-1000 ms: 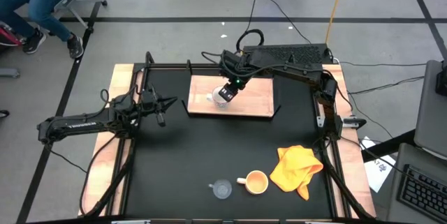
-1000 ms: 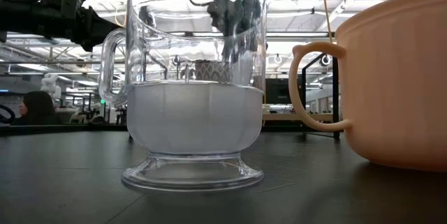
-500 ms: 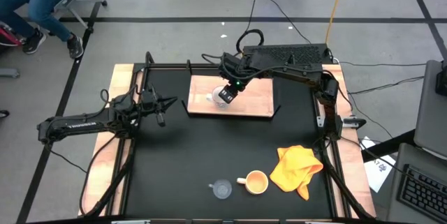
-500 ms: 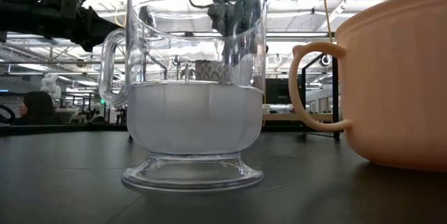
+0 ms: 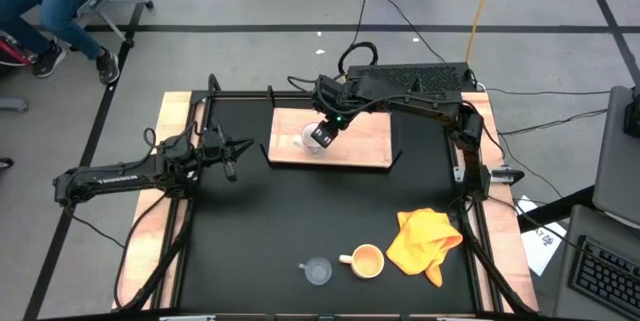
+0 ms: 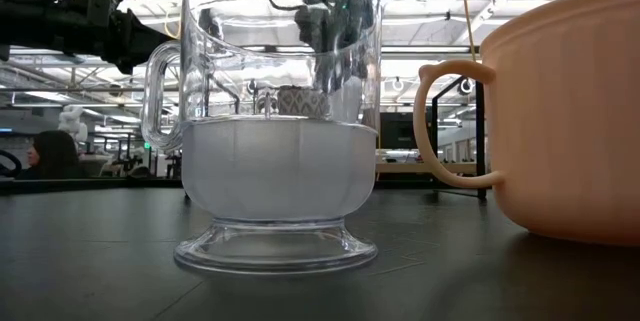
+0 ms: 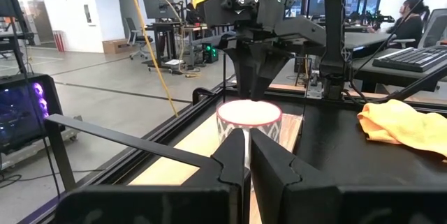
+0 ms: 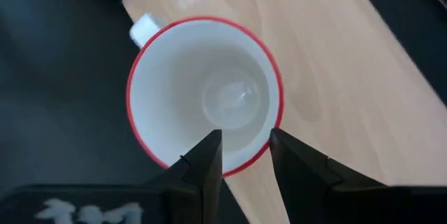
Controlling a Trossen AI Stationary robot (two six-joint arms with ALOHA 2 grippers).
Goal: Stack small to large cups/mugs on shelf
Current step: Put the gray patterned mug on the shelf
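The white mug [image 5: 312, 140] with a red rim [image 8: 143, 53] stands upright on the left part of the light-wood shelf [image 5: 365, 141]. My right gripper [image 8: 244, 151] is open right above it, pointing down; one finger [image 8: 208, 155] is over the mug's hollow and the other [image 8: 290, 155] outside its wall, with a gap around the rim. The clear glass cup [image 5: 317, 272] and the orange-yellow mug [image 5: 366, 260] stand side by side near the table's near edge. My left gripper [image 5: 243, 148] is shut and waits left of the shelf.
An orange-yellow cloth [image 5: 425, 241] lies crumpled right of the orange-yellow mug. The right half of the shelf [image 5: 370, 131] is bare wood. The black tabletop [image 5: 300, 211] between the shelf and the two near cups is bare. A person [image 5: 50, 1] sits beyond the table's far left corner.
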